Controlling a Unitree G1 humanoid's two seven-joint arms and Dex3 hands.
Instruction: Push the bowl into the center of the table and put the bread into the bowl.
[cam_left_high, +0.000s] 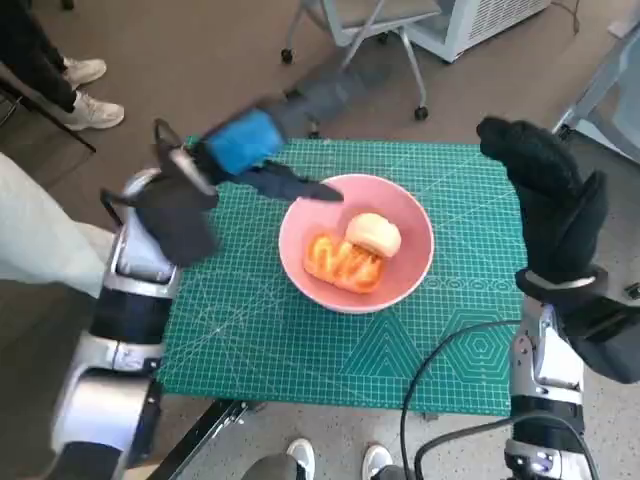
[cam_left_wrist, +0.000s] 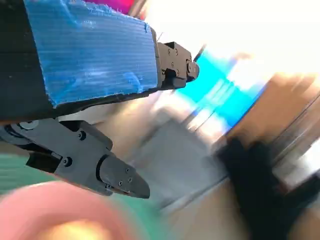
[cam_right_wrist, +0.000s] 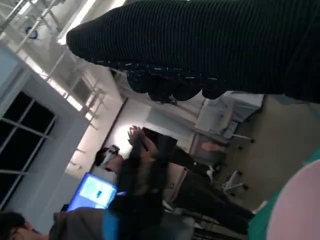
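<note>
Nearest you, the green cutting mat (cam_left_high: 330, 360) covers the table (cam_left_high: 200, 425), and a black cable (cam_left_high: 440, 370) loops across its near right corner. A little further in, the pink bowl (cam_left_high: 410, 265) sits about mid-table on the mat, with the bread (cam_left_high: 373, 234) inside it, a pale round roll lying against an orange pastry (cam_left_high: 340, 262).

Your right robot hand (cam_left_high: 545, 190) is raised beside the table's right edge, well apart from the bowl; its gloved fingers look loosely curved, and you cannot tell from these views whether they are apart or together.

Your left robot hand (cam_left_high: 250, 150) is blurred over the far left part of the mat, its dark fingers (cam_left_high: 300, 185) spread apart, empty, only the thumb tip reaching over the bowl's far left rim.

Beyond the table stands a rolling chair (cam_left_high: 360, 30); a person's shoes (cam_left_high: 90, 100) show far left.
</note>
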